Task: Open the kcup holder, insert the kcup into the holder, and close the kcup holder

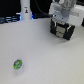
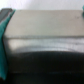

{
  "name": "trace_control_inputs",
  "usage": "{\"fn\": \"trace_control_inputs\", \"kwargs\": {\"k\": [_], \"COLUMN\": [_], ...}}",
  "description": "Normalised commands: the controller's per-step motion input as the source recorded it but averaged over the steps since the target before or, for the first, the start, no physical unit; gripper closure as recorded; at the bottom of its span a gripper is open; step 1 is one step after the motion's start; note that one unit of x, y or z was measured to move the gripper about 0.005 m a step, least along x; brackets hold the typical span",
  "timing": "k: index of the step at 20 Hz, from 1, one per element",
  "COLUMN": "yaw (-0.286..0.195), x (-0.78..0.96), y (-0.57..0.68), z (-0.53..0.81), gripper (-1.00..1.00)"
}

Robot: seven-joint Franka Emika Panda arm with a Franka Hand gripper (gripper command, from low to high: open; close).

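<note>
Over on the exterior view's left, low on the white desk [image 1: 40, 50], the kcup [image 1: 18, 63] sits alone, green top up, well apart from everything else. Nothing touches it.

Sweep across to the exterior view's right and there's the holder [image 1: 60, 30], a beige-grey block at the far edge of the desk, between the gripper's black fingers. The tool [image 1: 62, 19] hangs right at the holder's top, arm looming above it. Whether it touches the box I can't tell from here.

The wrist view is filled by a blurred beige-grey box face [image 2: 42, 47], dark only below, very close, with a teal finger [image 2: 4, 35] at the side. Spread or pressed together? Spread, with the block between them.

So the key relation: the holder lies between the tool's fingers, its front facing the open desk, so I judge the tray would pull out that way. The tray looks shut, so opening seems to be the step in hand, with the kcup waiting far off.
</note>
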Motion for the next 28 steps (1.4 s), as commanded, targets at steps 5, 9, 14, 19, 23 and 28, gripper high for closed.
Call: {"fn": "trace_control_inputs", "kwargs": {"k": [5,9,14,19,23,28], "yaw": [-0.046,-0.052,-0.058,-0.06,-0.065,-0.096], "x": [0.95,0.92,0.87,0.87,0.77,0.37], "y": [-0.37,-0.4,-0.4,-0.45,-0.36,-0.22], "z": [0.21,0.15,0.12,0.1,0.12,0.19], "gripper": [1.0,1.0,1.0,1.0,-1.0,-1.0]}}
